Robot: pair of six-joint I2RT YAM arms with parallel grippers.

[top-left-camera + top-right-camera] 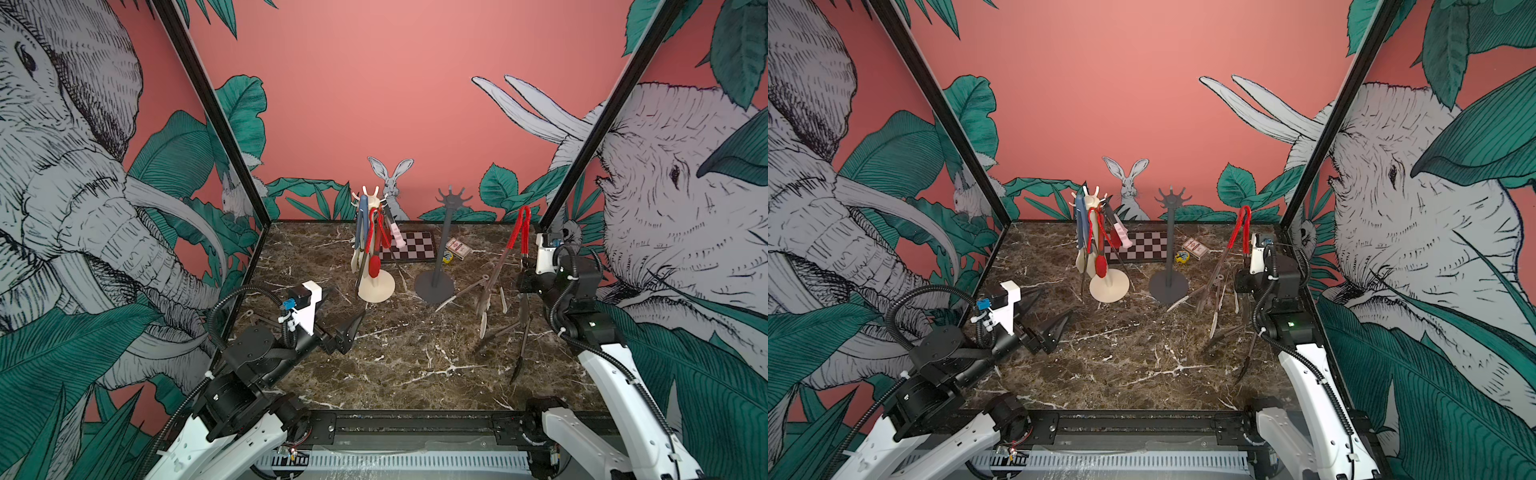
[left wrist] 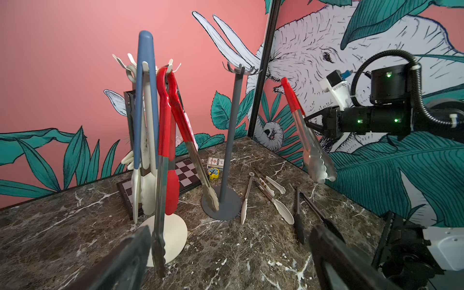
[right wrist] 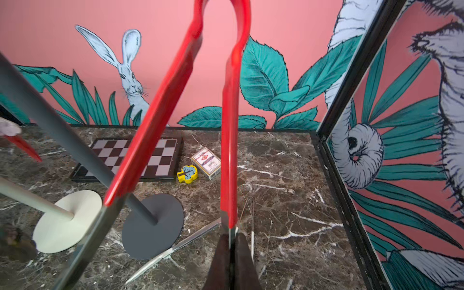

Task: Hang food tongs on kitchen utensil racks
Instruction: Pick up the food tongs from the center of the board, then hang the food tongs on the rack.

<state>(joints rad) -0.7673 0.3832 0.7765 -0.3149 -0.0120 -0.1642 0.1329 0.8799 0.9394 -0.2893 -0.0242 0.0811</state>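
The right pincer [image 3: 232, 247] was clamped on one metal arm of the red tongs [image 1: 522, 227], just below its sleeve. The left pincer [image 1: 1054, 303] stood open and empty.

Risk: held by a single arm, the tongs may swivel or slip. The free arm, splayed away from the pincer, may strike the grey rack [image 1: 443, 241] nearby and tip it.

The long axis stood near vertical, with the bend above the pincer and the tips pointing down towards the desk [image 1: 395, 357].
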